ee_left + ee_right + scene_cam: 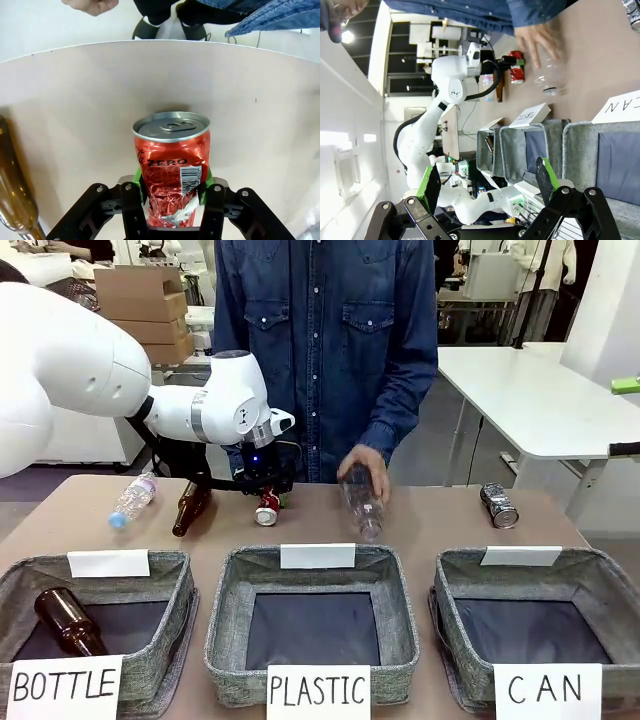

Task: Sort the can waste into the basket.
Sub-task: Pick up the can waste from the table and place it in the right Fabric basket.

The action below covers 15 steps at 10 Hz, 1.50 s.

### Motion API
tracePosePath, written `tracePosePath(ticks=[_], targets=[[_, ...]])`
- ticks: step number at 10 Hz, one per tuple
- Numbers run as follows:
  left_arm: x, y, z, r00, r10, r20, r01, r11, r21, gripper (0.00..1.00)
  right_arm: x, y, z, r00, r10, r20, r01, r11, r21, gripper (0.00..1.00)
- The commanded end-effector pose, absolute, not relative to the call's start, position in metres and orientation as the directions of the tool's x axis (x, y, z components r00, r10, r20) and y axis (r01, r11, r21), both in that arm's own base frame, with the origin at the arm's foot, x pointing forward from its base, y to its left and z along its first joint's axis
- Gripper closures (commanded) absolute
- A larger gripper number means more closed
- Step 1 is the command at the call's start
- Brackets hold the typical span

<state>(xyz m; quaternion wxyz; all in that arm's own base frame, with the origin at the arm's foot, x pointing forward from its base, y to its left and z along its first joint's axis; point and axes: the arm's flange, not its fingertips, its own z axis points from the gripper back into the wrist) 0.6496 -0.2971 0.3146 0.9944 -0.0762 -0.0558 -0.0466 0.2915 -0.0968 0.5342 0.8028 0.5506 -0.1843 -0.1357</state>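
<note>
My left gripper reaches over the far middle of the table and is shut on the red can. In the left wrist view the dented red can lies on its side, pinched between the green pads of the gripper. The dark silver-black can lies on its side at the far right of the table, behind the grey basket signed "CAN". My right gripper hangs open and holds nothing; beyond it are the CAN basket and the red can.
A person's hand rests on a clear plastic bottle behind the PLASTIC basket. Left of the red can lie a brown bottle and another clear bottle. The BOTTLE basket holds one brown bottle.
</note>
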Motion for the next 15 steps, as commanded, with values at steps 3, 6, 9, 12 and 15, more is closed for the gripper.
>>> tracePosePath(ticks=[3, 6, 9, 12, 15], targets=[[0.628, -0.255, 0.356, 0.979, -0.114, 0.166, 0.130, 0.988, -0.087, 1.00, 0.295, -0.097, 0.535, 0.893, -0.417, 0.171, -0.020, 0.342, 0.939, 0.00], [0.549, -0.130, 0.466, 0.941, -0.306, 0.147, 0.330, 0.926, -0.184, 1.00, 0.295, -0.097, 0.535, 0.893, -0.417, 0.171, -0.020, 0.342, 0.939, 0.00], [0.430, -0.041, 0.535, 0.835, -0.491, 0.248, 0.550, 0.753, -0.362, 1.00, 0.295, -0.097, 0.535, 0.893, -0.417, 0.171, -0.020, 0.342, 0.939, 0.00], [0.309, 0.004, 0.563, 0.362, -0.855, 0.372, 0.912, 0.242, -0.331, 1.00, 0.295, -0.097, 0.535, 0.893, -0.417, 0.171, -0.020, 0.342, 0.939, 0.00], [0.276, -0.037, 0.553, -0.017, -0.880, 0.475, 0.957, -0.153, -0.248, 1.00, 0.295, -0.097, 0.535, 0.893, -0.417, 0.171, -0.020, 0.342, 0.939, 0.00]])
